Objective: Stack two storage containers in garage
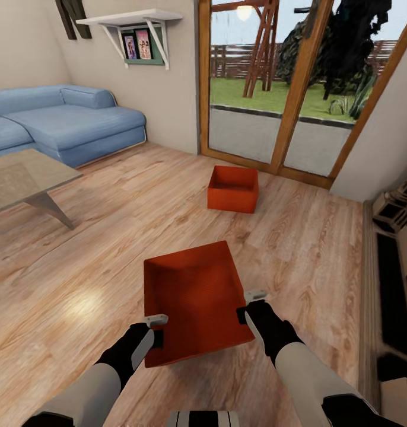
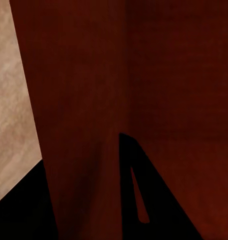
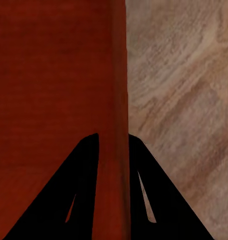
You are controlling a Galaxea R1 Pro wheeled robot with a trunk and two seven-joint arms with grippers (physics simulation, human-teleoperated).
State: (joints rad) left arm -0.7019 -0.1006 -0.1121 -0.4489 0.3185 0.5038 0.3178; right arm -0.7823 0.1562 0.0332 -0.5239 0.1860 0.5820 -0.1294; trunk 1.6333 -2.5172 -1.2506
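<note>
Near bin (image 1: pixel 194 299): orange-red, hanging tilted above the wood floor (image 1: pixel 108 237) of the living room; left tool (image 1: pixel 158 329) and right tool (image 1: pixel 246 303) each pinching an opposite wall, one finger (image 3: pixel 59 200) inside, one outside. Far bin (image 1: pixel 232 188): sitting on the floor by the glass doors (image 1: pixel 269 83), well apart. Handling advice: both grips are looking shallow; keeping the bin level and both arms moving together while carrying.
</note>
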